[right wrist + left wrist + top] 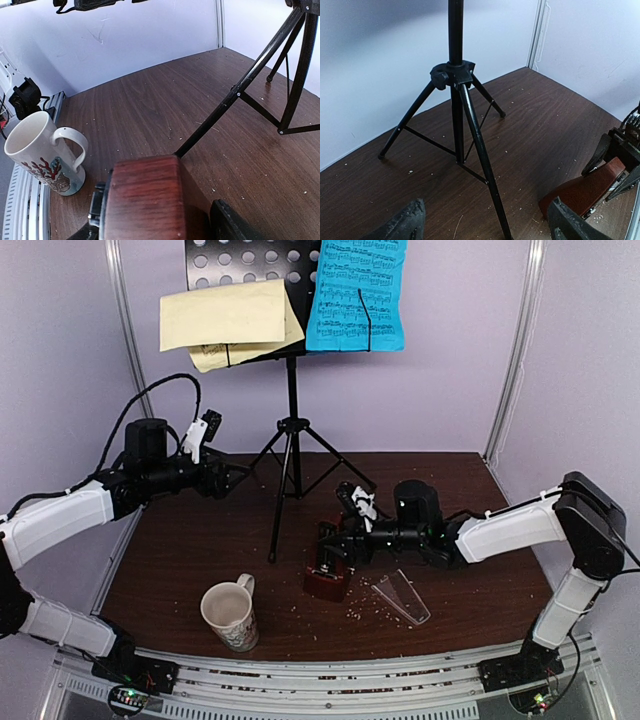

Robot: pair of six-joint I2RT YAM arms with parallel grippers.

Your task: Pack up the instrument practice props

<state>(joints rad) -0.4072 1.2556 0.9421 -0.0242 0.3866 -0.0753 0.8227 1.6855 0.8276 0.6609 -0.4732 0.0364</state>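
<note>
The black perforated music stand (291, 420) rises on its tripod at the back of the table. A blue sheet (357, 295) and pale yellow sheets (225, 318) rest on its desk. The dark red-brown metronome (328, 575) stands in front of the tripod, and my right gripper (338, 548) is shut on it from the right. In the right wrist view the metronome (142, 200) fills the space between the jaws of the right gripper (160, 225). Its clear cover (402, 597) lies on the table to the right. My left gripper (235, 478) hangs open left of the tripod hub (455, 75), holding nothing.
A cream patterned mug (230, 615) stands near the front edge, left of the metronome. One tripod leg (235, 95) ends right beside the metronome. White crumbs speckle the dark wooden table (450, 490). Pale walls close in the back and sides.
</note>
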